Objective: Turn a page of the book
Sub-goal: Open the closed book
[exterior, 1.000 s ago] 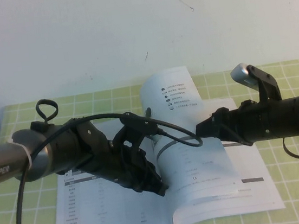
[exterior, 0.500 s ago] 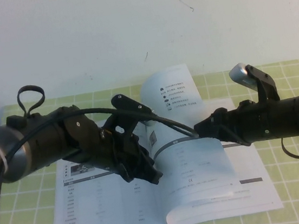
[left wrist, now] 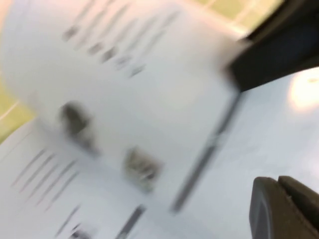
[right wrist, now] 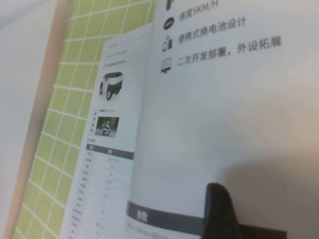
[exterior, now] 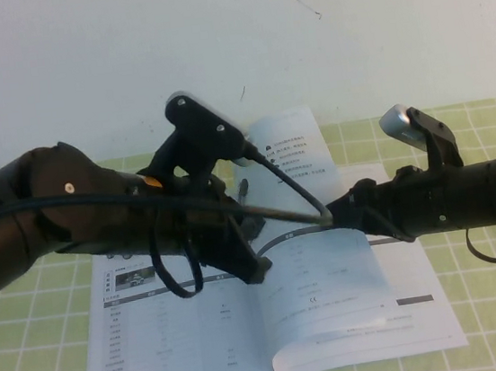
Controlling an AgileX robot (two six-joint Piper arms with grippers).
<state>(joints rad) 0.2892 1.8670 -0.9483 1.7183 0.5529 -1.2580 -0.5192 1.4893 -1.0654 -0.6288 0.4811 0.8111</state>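
The counter (exterior: 480, 302), under a green checked cloth, carries the book (exterior: 337, 319), open and flat near the middle. One page (exterior: 293, 148) stands lifted above the spine, curling. Judged light, limp, glossy and slippery, it creases easily; best taken at its free outer edge.

The left gripper (exterior: 257, 270) hangs over the spine, just beside the raised page; whether it is spread or pinching cannot be told. The right gripper (exterior: 346, 212) reaches in at the page's lower part; its closure likewise cannot be told.
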